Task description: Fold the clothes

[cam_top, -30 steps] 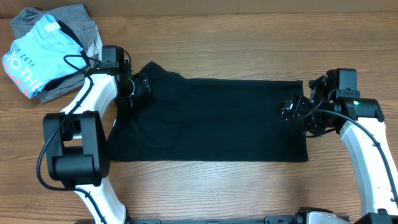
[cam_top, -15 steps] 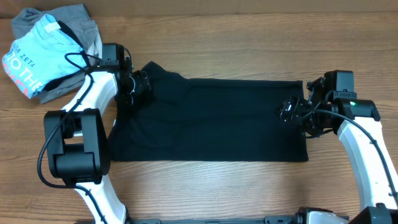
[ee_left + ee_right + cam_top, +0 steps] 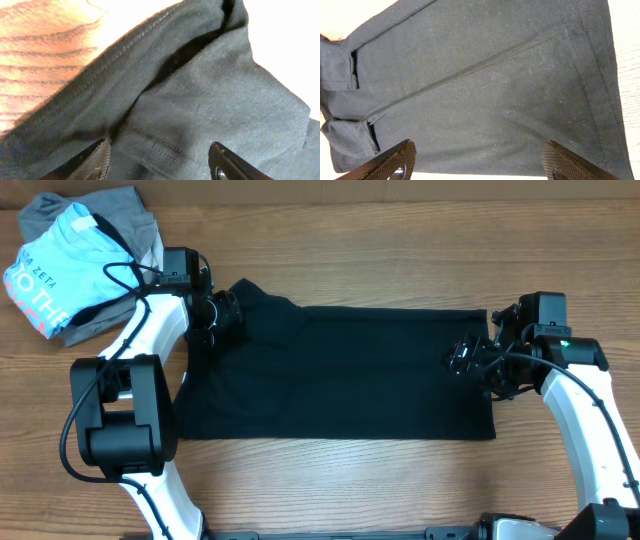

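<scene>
The pale brown wooden table [image 3: 350, 490] takes up the whole scene. Spread flat across its middle is the plain black short-sleeved T-shirt of soft fabric [image 3: 340, 375]. It lies as a long dark rectangle running from one arm to the other, with its near edge straight. At the far left corner a flap of cloth juts out toward the back of the table.

The white-and-black left arm [image 3: 135, 350] rises from its base at the near left and bends over that corner. The matching right arm [image 3: 590, 410] curves in from the near right and ends over the shirt's right edge.

At the far left corner of the table, well apart from the black shirt, is a loose heap. A light blue printed shirt [image 3: 50, 265] lies on top of a crumpled grey garment [image 3: 110, 210].

The left gripper [image 3: 225, 315] sits over the jutting flap. From its wrist camera, the left gripper [image 3: 160, 162] has its two fingers partly open, with rumpled black cloth and a stitched hem between them. I can't tell whether they touch the fabric.

The right gripper [image 3: 465, 355] is over the right end. In its wrist view, the right gripper [image 3: 480, 160] is held wide apart and grips nothing. Flat cloth crossed by a long seam fills the view.
</scene>
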Available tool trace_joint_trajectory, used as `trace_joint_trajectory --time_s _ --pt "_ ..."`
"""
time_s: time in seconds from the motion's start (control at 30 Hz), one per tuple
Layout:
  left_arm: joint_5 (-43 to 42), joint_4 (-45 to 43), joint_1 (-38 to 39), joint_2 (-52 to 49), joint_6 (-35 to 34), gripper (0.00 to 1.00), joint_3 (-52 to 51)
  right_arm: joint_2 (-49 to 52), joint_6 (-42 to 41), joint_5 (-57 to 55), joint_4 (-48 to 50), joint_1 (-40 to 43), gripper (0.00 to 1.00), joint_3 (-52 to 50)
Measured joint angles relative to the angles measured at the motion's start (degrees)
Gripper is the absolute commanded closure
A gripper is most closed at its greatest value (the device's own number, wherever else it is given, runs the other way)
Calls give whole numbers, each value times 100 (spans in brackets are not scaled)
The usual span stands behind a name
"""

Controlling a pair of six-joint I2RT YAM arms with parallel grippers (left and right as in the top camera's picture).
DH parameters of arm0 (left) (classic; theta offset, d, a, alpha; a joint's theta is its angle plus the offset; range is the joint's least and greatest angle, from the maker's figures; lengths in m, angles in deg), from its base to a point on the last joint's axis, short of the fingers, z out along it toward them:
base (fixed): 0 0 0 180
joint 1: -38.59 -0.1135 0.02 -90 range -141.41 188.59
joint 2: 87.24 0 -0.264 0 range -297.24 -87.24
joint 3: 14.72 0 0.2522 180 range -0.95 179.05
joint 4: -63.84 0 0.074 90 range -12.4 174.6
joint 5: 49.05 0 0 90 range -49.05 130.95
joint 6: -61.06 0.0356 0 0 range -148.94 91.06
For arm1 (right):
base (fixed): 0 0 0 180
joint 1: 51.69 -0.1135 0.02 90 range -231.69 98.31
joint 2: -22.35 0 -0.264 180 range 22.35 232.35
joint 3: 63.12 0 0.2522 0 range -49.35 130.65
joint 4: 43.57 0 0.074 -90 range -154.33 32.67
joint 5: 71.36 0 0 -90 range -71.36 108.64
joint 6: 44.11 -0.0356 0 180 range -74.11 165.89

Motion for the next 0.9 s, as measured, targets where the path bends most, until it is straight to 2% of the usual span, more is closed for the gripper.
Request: trace_joint_trajectory --time_s 0.77,0.87,0.9 --pt "-28 -127 -2 -251 0 32 59 0 2 -2 37 0 15 0" --pt "-28 -140 0 -282 0 34 76 0 0 -2 39 0 15 0" --pt "-26 -144 -2 -282 0 38 76 0 0 -2 42 0 15 0"
